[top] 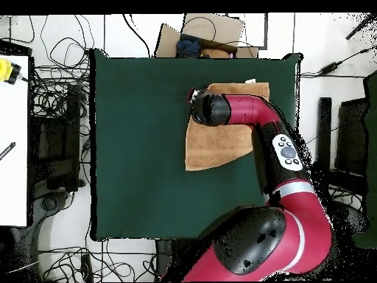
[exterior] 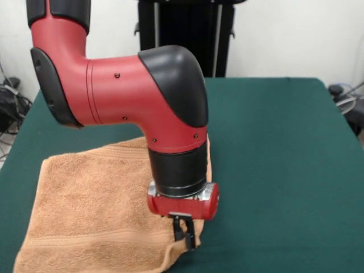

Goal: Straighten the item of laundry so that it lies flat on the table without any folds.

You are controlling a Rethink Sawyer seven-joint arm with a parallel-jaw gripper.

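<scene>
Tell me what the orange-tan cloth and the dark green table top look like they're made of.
The orange-tan cloth looks like terry cotton: a soft, matte, nubby pile, with a smoother woven band near its edge. It drapes and creases like a towel. The dark green table top looks felt-like or covered in fabric: flat, matte, with no shine or grain. The exact fibre of either cannot be told.
</scene>
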